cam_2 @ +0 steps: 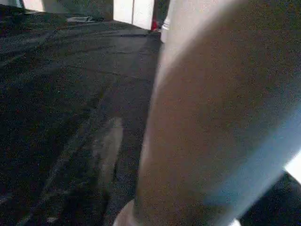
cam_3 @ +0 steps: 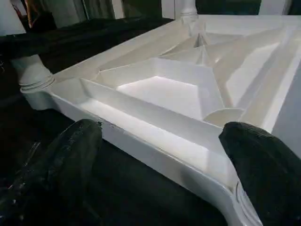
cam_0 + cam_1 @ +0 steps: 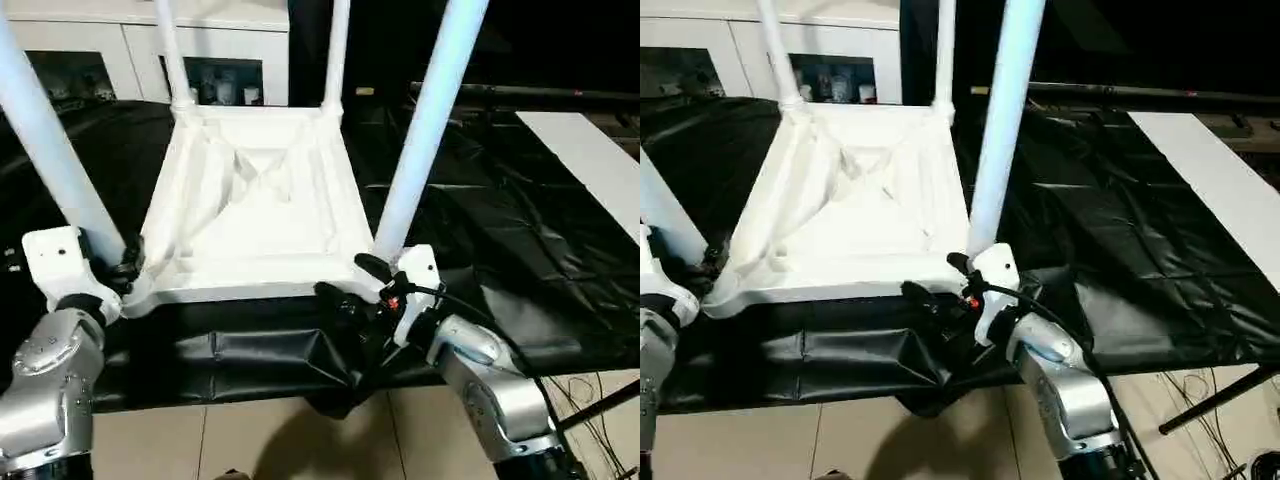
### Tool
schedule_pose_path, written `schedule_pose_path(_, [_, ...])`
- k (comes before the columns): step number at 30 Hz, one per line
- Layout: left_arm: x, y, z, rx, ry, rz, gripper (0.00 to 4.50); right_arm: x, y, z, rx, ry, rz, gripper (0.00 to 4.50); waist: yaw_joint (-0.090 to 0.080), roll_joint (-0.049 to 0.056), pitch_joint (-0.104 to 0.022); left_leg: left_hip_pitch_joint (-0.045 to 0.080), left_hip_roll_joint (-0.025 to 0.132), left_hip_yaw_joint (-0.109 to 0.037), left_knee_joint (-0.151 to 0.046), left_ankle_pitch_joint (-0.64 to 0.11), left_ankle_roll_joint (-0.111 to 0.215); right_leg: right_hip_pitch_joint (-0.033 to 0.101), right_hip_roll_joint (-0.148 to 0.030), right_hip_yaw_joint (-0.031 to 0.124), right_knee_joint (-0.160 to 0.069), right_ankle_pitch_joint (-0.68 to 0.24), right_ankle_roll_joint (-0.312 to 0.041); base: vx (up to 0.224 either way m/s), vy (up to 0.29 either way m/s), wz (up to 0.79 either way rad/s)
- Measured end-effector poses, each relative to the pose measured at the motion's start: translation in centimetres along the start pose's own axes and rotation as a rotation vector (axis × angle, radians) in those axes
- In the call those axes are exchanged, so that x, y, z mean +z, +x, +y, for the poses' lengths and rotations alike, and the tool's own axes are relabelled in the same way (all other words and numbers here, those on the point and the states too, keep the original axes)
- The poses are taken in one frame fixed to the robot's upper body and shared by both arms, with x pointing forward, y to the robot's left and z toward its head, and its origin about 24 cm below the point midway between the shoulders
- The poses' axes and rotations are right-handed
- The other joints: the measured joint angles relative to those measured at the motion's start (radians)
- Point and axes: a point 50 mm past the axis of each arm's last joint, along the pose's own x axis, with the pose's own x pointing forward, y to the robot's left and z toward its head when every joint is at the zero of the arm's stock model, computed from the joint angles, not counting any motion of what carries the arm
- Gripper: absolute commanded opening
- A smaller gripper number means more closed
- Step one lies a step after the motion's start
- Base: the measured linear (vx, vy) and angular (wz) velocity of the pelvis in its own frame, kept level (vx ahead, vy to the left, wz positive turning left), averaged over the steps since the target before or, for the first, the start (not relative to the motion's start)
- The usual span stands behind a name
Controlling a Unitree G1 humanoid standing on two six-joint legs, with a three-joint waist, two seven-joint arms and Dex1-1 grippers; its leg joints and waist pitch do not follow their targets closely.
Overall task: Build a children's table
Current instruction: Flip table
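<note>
White plastic children's table (image 3: 250,205) lies upside down mid-frame on the black-sheeted worktop (image 3: 520,240), all four legs pointing up. At lower left, the left gripper (image 3: 125,268) sits by the near-left leg (image 3: 50,140); its jaws are partly open. Lower right, the right gripper (image 2: 160,155) has jaws spread wide, empty, straddling the near edge. A nudge there could shove the table or loosen the near-right leg (image 3: 420,130).
</note>
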Motion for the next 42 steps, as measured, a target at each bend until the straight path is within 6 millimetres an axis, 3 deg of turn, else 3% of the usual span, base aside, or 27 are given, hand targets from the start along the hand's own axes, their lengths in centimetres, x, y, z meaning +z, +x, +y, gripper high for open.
schedule_pose_path(8, [0.1, -0.1, -0.7, -0.011, -0.104, -0.009, 2.38, -0.1, 0.5, 0.5, 0.004, 0.022, -0.021, 4.50, 0.003, 0.001, 0.001, 0.000, 0.000, 0.001, 0.000, 0.000, 0.000, 0.000, 0.000, 0.000, -0.001, 0.000, 0.000, 0.000, 0.000, 0.00])
schedule_pose_path(15, [0.2, 0.7, -2.8, 0.006, -0.376, 0.014, 2.33, -0.5, 1.0, 1.5, 0.039, 0.070, -0.032, 4.50, 0.016, 0.006, 0.004, 0.000, 0.001, 0.004, -0.002, 0.000, 0.000, -0.001, -0.002, 0.000, 0.000, 0.000, 0.000, 0.000, 0.000, 0.00])
schedule_pose_path(18, [-0.1, 0.9, -4.3, -0.053, -0.478, 0.026, 2.30, -0.8, 1.6, 1.4, -0.002, 0.109, -0.030, 4.50, 0.029, -0.001, 0.003, 0.000, 0.001, 0.005, -0.002, 0.000, 0.000, -0.001, -0.002, 0.000, 0.000, 0.000, 0.000, 0.000, 0.000, 0.00])
schedule_pose_path(21, [-0.2, 0.9, -5.6, -0.104, -0.497, 0.038, 2.26, -0.4, 2.6, 1.0, -0.039, 0.150, -0.048, 4.50, 0.034, -0.008, 0.003, -0.001, 0.001, 0.006, -0.002, 0.000, 0.000, -0.001, -0.002, 0.000, -0.001, 0.000, 0.000, 0.000, 0.000, 0.00])
schedule_pose_path(24, [-0.2, 0.9, -6.5, -0.125, -0.472, 0.045, 2.24, 0.2, 3.2, 0.7, -0.063, 0.206, -0.084, 4.50, 0.034, -0.009, 0.003, -0.001, 0.001, 0.007, -0.002, 0.001, 0.000, -0.001, -0.002, 0.000, -0.002, 0.000, 0.001, 0.000, 0.000, 0.00])
schedule_pose_path(33, [-0.1, 0.7, -7.2, -0.133, -0.472, 0.049, 2.24, 1.2, 5.2, -0.9, -0.159, 0.429, -0.195, 4.50, 0.033, -0.015, 0.006, -0.001, 0.003, 0.009, -0.002, 0.001, 0.000, -0.002, -0.002, 0.000, -0.002, 0.000, 0.001, 0.000, 0.000, 0.00])
schedule_pose_path(38, [-0.2, 0.5, -7.8, -0.143, -0.475, 0.055, 2.24, 0.6, 5.7, -1.8, -0.193, 0.562, -0.220, 4.50, 0.037, -0.016, 0.006, -0.002, 0.004, 0.013, -0.002, 0.001, 0.001, -0.002, -0.003, 0.000, -0.002, 0.000, 0.001, 0.000, 0.000, 0.00])
schedule_pose_path(42, [-0.2, 0.5, -8.2, -0.162, -0.468, 0.061, 2.24, 1.2, 5.7, -3.0, -0.205, 0.636, -0.281, 4.50, 0.037, -0.016, 0.007, -0.003, 0.007, 0.016, -0.002, 0.003, 0.003, -0.002, -0.003, -0.001, -0.002, 0.000, 0.001, 0.000, 0.000, 0.00])
